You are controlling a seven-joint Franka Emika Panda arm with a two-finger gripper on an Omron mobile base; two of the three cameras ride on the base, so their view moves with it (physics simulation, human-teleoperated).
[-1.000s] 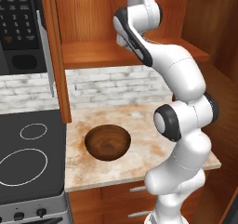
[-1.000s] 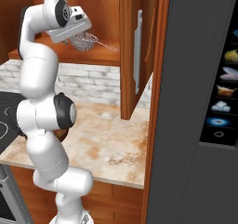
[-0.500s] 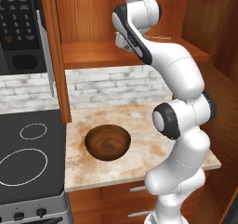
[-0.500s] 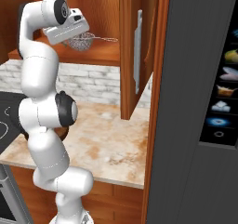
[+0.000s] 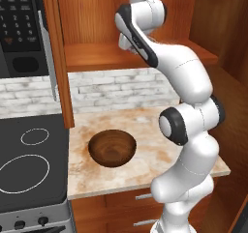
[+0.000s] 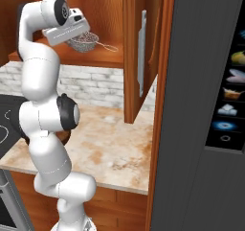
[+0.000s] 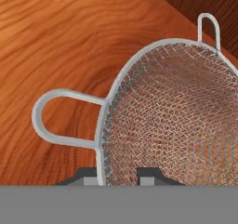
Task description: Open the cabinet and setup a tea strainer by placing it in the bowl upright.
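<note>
Strainer rim (image 7: 103, 139) between end effector (image 7: 120, 175) fingertips

Fine grey metal mesh on the tea strainer (image 7: 172, 121), rimmed and looped in smooth wire. Warm reddish wood with bold flowing grain across the cabinet (image 5: 97, 58) shelf. Dark turned wood, faintly glossy, in the bowl (image 5: 112, 148). Mottled beige stone on the surface (image 5: 145, 154); matt whitish brick behind.
</note>
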